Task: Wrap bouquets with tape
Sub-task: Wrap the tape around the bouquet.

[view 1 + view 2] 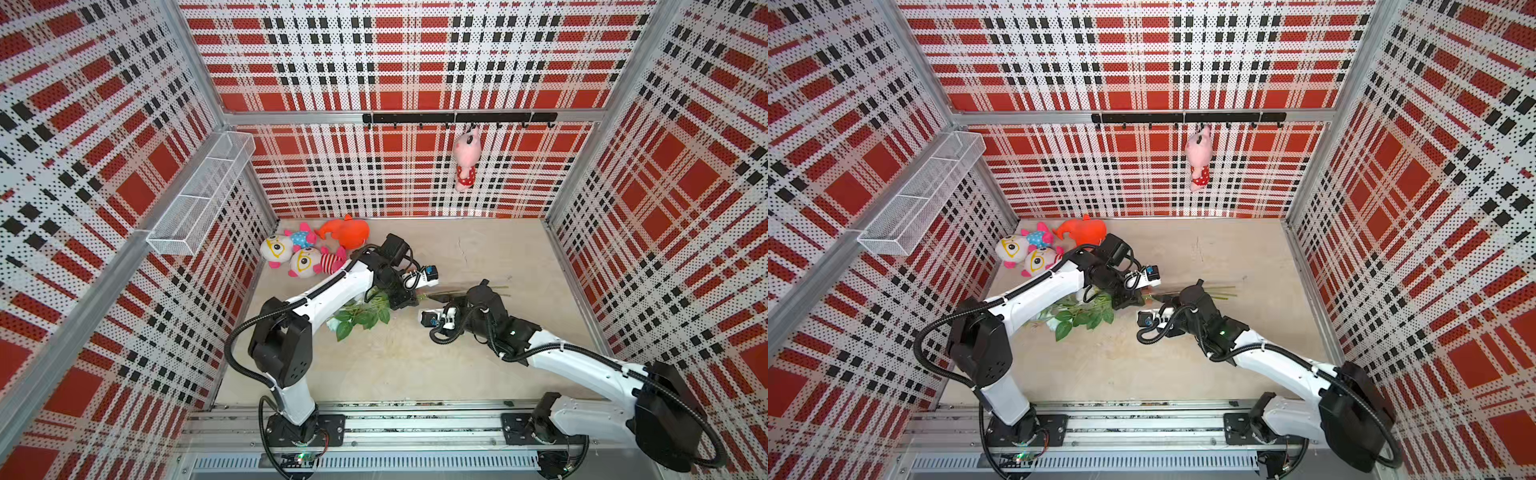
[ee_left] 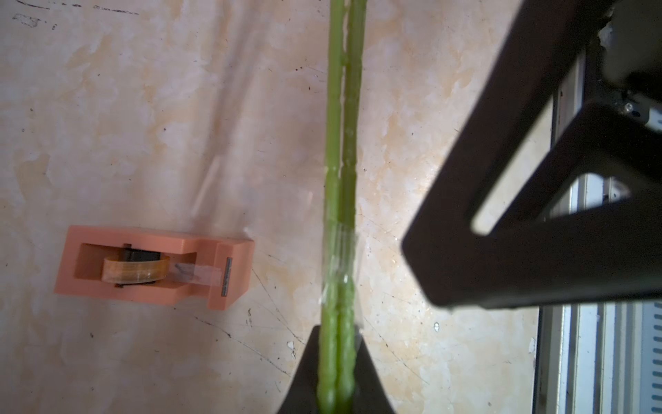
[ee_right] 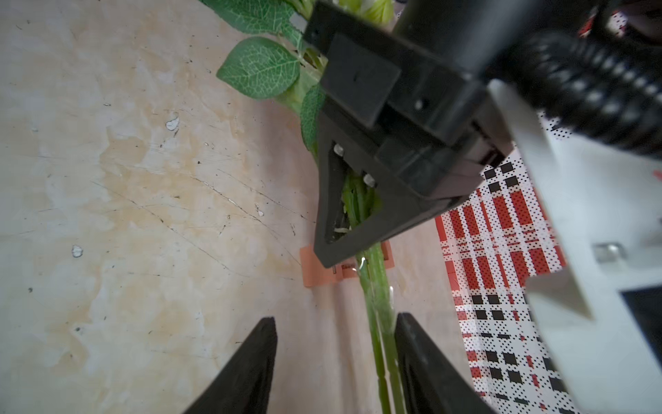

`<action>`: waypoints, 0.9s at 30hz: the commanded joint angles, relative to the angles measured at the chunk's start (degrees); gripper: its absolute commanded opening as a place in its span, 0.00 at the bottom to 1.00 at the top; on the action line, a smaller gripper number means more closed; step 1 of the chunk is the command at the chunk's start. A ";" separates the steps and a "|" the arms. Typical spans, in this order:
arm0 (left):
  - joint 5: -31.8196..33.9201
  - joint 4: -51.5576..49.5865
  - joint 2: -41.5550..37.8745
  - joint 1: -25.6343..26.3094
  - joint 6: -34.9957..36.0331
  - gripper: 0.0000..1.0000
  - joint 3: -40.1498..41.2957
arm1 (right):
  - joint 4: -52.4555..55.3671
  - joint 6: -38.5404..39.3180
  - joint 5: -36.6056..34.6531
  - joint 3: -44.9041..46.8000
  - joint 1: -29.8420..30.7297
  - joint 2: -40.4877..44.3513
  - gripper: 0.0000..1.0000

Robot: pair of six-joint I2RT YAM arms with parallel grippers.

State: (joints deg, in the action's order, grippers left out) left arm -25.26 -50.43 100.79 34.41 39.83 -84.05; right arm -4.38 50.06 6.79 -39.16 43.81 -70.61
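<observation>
Both grippers are at the bouquet (image 1: 361, 318), held low over the table (image 1: 415, 374) near its middle: the left gripper (image 2: 337, 344) pinches the thin green stems (image 2: 340, 143) tight, while the right gripper (image 3: 335, 319) stands spread with a jaw either side of them. Clear tape (image 2: 339, 258) already bands the stems just past the left grip. I'd say the wrap is nearly done and needs pressing down, or a fresh strip from the orange dispenser (image 2: 154, 265) just beside.
</observation>
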 commanded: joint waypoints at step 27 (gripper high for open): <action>-2.51 -1.93 -2.02 0.13 1.78 0.00 -1.74 | 5.87 2.83 5.61 -6.07 -3.42 -7.31 0.47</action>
State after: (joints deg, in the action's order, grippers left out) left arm -24.32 -51.16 100.84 35.11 38.87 -84.01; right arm -4.01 52.40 8.99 -44.75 41.32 -79.55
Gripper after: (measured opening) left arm 0.124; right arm 0.475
